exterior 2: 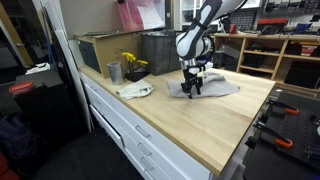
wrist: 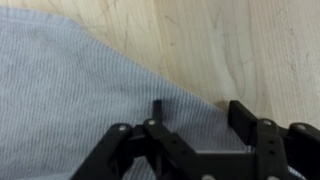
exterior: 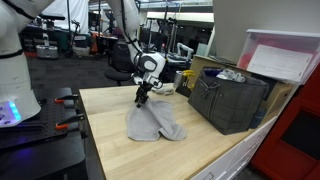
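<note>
Tabletop [exterior: 150, 155]: one gray cloth [exterior: 158, 124], one dark crate [exterior: 228, 102], one metal cup [exterior 2: 114, 72], one white rag [exterior 2: 135, 91], one yellow flower bunch [exterior 2: 132, 62]. One end effector [exterior: 141, 101].

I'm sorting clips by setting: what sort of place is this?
Probably a robotics lab or workshop: a wooden workbench, another white robot beside it, and open shelves of equipment behind.
</note>
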You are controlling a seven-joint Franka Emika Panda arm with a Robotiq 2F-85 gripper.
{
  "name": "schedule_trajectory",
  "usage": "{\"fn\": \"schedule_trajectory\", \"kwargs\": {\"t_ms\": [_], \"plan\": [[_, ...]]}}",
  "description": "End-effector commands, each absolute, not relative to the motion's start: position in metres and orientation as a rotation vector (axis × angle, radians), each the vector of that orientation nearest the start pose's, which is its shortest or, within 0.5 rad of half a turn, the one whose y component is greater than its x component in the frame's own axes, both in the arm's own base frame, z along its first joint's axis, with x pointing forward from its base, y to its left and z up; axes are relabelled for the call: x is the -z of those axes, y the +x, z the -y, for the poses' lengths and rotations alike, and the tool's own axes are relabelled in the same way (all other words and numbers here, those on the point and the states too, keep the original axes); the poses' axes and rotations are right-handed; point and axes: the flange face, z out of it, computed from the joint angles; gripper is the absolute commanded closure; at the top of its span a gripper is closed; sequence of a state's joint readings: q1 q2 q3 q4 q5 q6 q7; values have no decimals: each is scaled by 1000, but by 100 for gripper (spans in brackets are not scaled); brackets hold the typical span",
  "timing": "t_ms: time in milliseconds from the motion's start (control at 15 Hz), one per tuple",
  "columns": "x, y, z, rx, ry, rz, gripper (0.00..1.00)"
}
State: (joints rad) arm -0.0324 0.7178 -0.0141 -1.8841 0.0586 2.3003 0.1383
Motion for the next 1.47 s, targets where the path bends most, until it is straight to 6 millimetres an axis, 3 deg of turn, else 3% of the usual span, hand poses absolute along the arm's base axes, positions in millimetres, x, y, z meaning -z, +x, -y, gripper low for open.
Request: {"fn": "schedule_trajectory", "kwargs": {"t_ms": [0,333,400,1200,1267,1400], "plan": [[-102,597,30,-529,-3014,-360,62],[-119,591,30,-588,-2967,-365,99],[-121,588,29,-603,-2955,-351,100],[-213,552,3,-797,-2789,10,99],[-219,550,4,-811,-2783,24,72],[-232,549,9,-811,-2787,16,64]]}}
